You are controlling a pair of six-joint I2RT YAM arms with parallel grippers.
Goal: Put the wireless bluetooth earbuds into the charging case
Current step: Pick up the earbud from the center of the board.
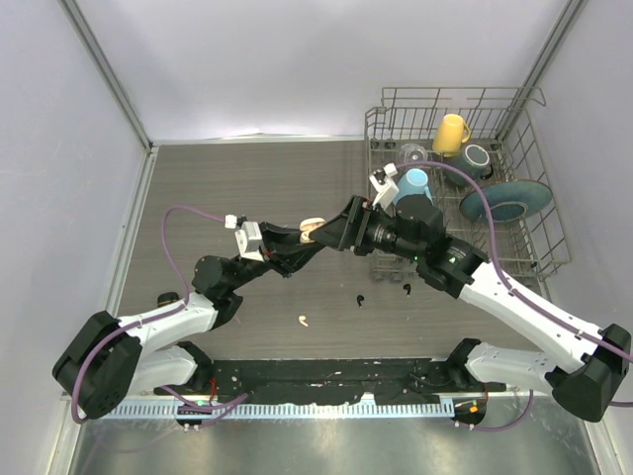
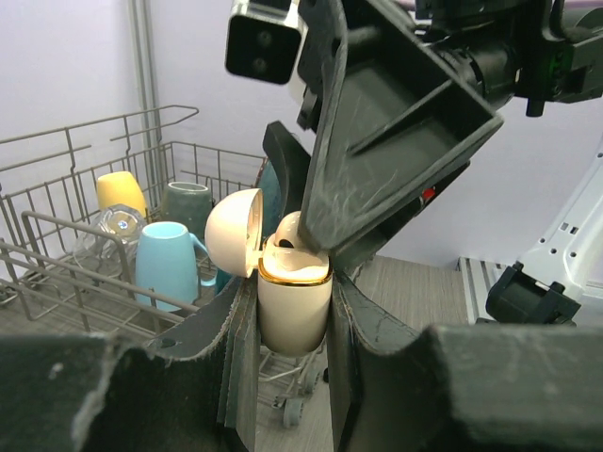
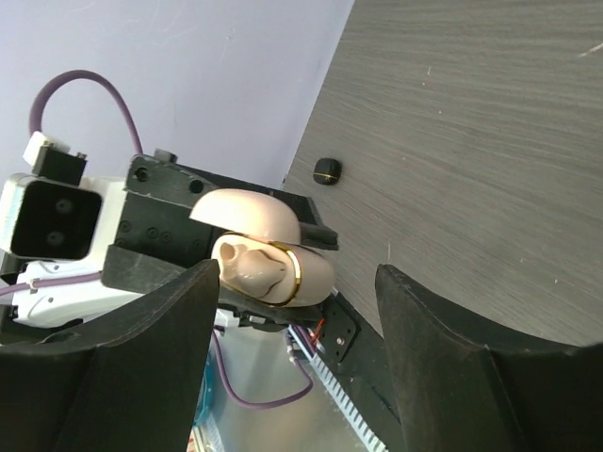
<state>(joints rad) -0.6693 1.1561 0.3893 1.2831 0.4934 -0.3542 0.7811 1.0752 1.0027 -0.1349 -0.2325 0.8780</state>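
Observation:
My left gripper (image 1: 303,237) is shut on the cream charging case (image 2: 294,303), which it holds upright above the table with its lid (image 2: 234,232) swung open. One cream earbud (image 2: 286,234) sits in the case top; it also shows in the right wrist view (image 3: 258,266). My right gripper (image 3: 297,367) is open and empty, its fingers (image 2: 396,141) straddling the case top from above. On the table lie one cream earbud (image 1: 303,320) and two black earbuds (image 1: 360,299) (image 1: 406,289), all below the grippers.
A wire dish rack (image 1: 539,188) stands at the back right and holds a yellow mug (image 1: 451,133), a light blue mug (image 1: 412,183), a grey mug (image 1: 477,158) and a blue plate (image 1: 506,201). The right arm reaches across in front of it.

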